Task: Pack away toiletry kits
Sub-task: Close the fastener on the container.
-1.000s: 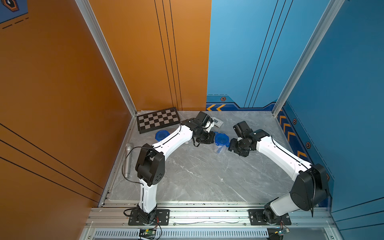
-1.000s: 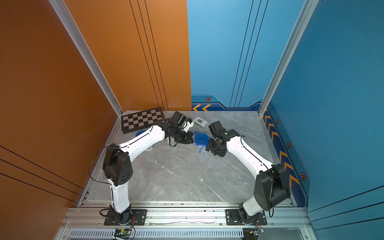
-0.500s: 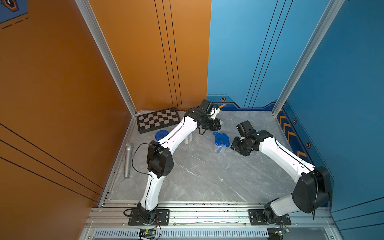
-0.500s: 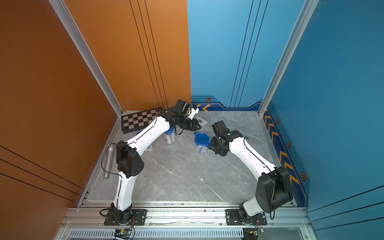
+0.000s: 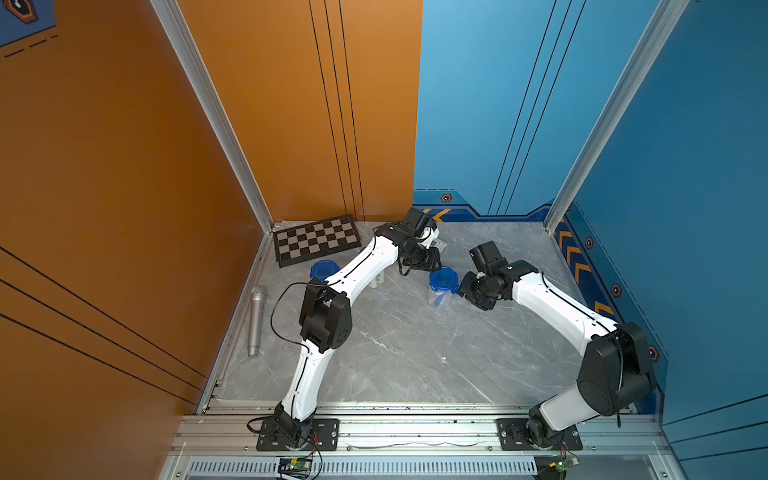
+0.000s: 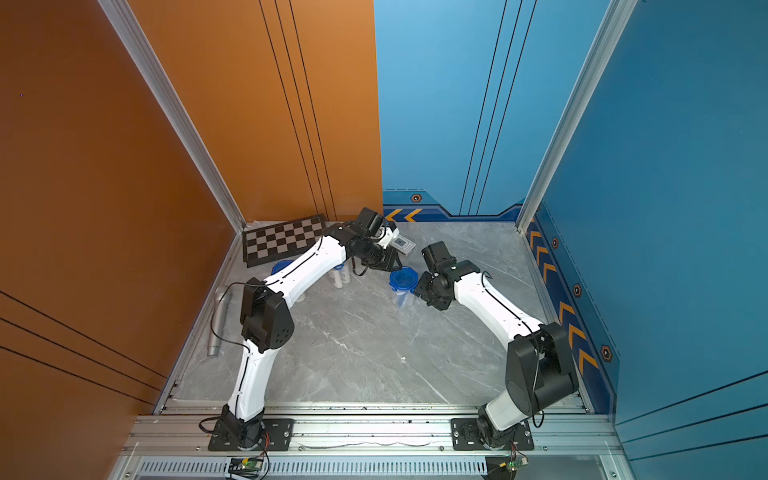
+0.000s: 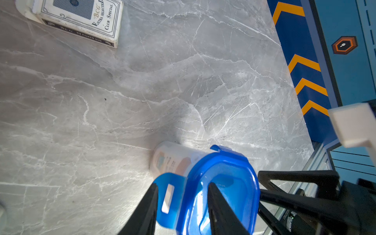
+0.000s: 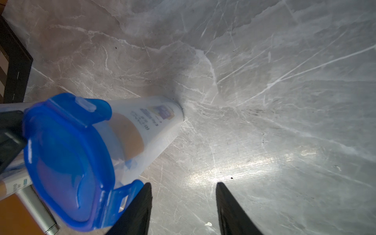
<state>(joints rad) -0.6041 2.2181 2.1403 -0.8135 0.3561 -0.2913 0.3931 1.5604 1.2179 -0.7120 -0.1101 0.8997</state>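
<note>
Toiletry cup [image 5: 324, 269] under a blue lid sits at the table's [image 5: 415, 353] 10 o'clock, mostly hidden by the left arm [image 5: 365, 266], with small white bottles [image 6: 338, 276] just beside it at its 3 o'clock. Near the middle a second clear cup [image 5: 438, 297] stands upright, blue clip-tab lid [image 7: 230, 173] on and a printed white tube [image 8: 154, 116] inside; the left tool [image 7: 182, 184], at its 11 o'clock, has jaws spread astride one lid tab. At this cup's 3 o'clock the right tool [image 8: 184, 184] is spread over bare table, one finger just beside another tab.
</note>
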